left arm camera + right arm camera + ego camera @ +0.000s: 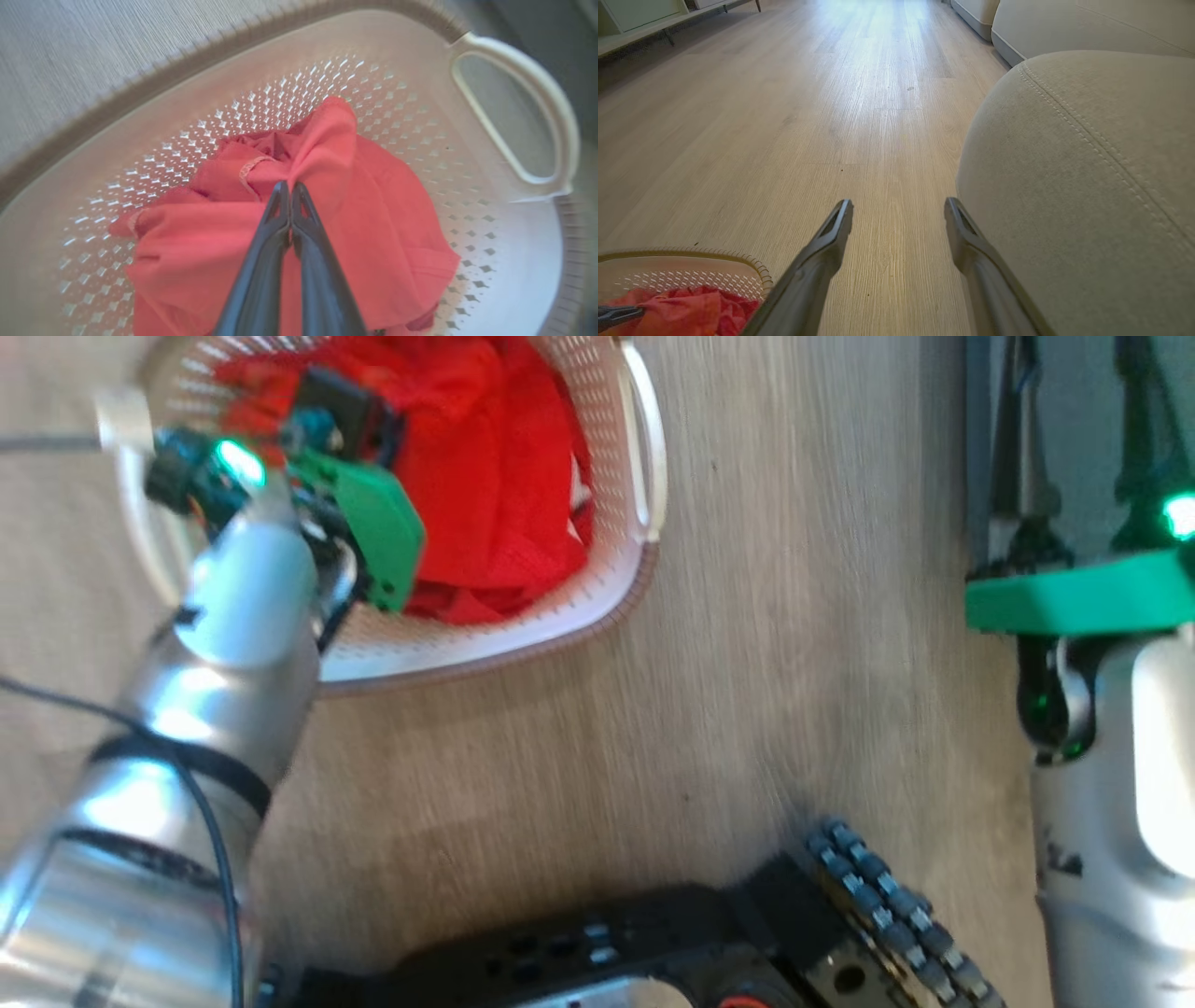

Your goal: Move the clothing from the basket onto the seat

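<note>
Crumpled red clothing heaped inside cream perforated basket with brown rim, grey stitched seat nearby

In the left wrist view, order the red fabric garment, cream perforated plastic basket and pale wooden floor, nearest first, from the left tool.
1. Red fabric garment: pinched in the left tool.
2. Cream perforated plastic basket: wall behind garment.
3. Pale wooden floor: beyond rim, upper left.

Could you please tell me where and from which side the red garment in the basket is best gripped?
I'd grip the raised fold at the top of the crumpled garment, coming down from above: the basket walls ring it, blocking the sides. The left gripper is shut on just such a fold.
</note>
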